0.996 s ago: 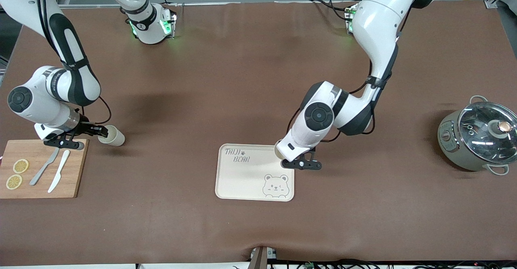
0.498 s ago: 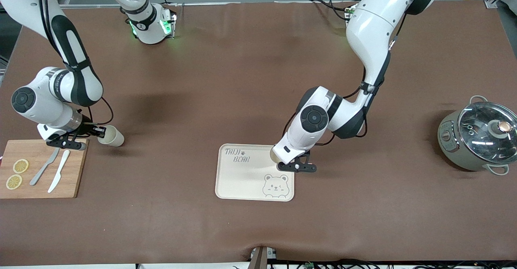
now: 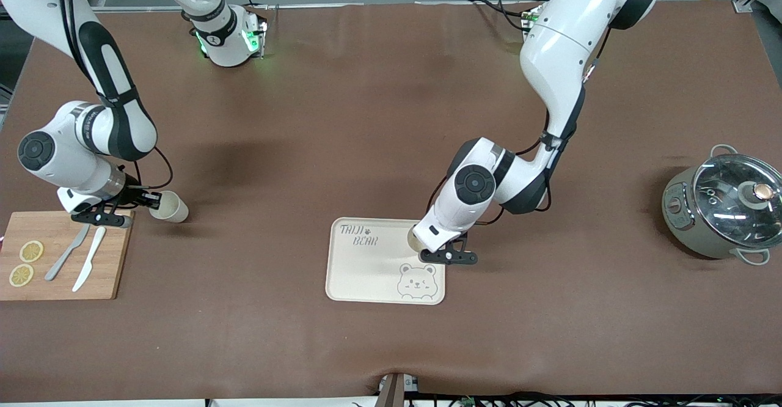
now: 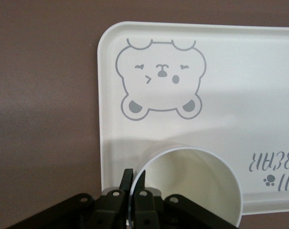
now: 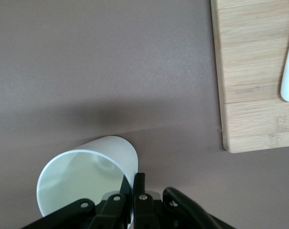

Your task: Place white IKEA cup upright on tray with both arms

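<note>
Since the earlier frames, the left gripper [image 3: 441, 253] has carried its white cup [image 4: 192, 183] from the tray's edge inward, and it is now over the tray [image 3: 360, 278] near the bear drawing [image 3: 416, 282]. Its fingers [image 4: 126, 183] are pinched together on the cup's rim, one inside and one outside, with the cup mouth up. The right gripper [image 3: 139, 202] has closed on the rim of a second white cup [image 3: 170, 206], which stands on the table beside the cutting board [image 3: 61, 285] at the right arm's end. Its fingers [image 5: 138, 188] clamp the cup wall. A knife [image 3: 89, 266] lies on the board. Step in hand, as judged: lowering the first cup onto the tray while the second is freshly gripped. Contact between the first cup's base and the tray cannot be confirmed. The next move calls for a straight descent until the base seats flat, then release; the right arm should lift its cup vertically and travel toward the tray.
</note>
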You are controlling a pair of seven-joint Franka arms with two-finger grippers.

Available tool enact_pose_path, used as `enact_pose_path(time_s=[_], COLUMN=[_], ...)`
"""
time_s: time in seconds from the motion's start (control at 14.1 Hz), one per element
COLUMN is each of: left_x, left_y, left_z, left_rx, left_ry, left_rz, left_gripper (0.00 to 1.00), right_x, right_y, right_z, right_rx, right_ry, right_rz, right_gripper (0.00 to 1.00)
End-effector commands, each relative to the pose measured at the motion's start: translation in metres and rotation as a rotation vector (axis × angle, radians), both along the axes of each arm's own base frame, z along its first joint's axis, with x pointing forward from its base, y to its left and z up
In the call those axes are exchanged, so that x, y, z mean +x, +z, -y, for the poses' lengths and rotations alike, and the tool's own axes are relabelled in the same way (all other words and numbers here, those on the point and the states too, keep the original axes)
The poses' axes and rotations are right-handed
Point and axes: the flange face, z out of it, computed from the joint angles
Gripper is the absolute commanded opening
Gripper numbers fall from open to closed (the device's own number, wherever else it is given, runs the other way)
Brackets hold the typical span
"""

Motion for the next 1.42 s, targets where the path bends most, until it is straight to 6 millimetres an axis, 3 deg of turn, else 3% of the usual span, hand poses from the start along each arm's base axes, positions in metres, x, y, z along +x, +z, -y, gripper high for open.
enact_pose_path(time_s=[0.0,0.43,0.85,1.14,1.28,1.35], left_x=[0.003,0.005,0.005,0.006,0.006,0.006], left_y=[0.003,-0.006,-0.020,-0.020,-0.020,-0.020], left_z=[0.005,0.005,0.007,0.006,0.006,0.007], left_rx=[-0.002,-0.013,-0.026,-0.026,-0.016,-0.008], left_ry=[-0.004,-0.004,-0.002,-0.021,-0.039,-0.045], left_rz=[0.015,0.034,0.052,0.058,0.066,0.071], left_gripper=[0.00,0.00,0.00,0.01,0.86,0.89], right_x=[0.006,0.028,0.038,0.056,0.060,0.062], right_y=[0.014,0.045,0.066,0.098,0.103,0.105], right_z=[-0.005,-0.015,-0.015,-0.045,-0.060,-0.067], right_rx=[0.016,0.051,0.066,0.096,0.092,0.090], right_ry=[0.001,0.005,0.002,-0.050,-0.089,-0.104], right_rz=[-0.007,-0.036,-0.044,-0.080,-0.084,-0.082], right_gripper=[0.00,0.00,0.00,0.00,0.00,0.00])
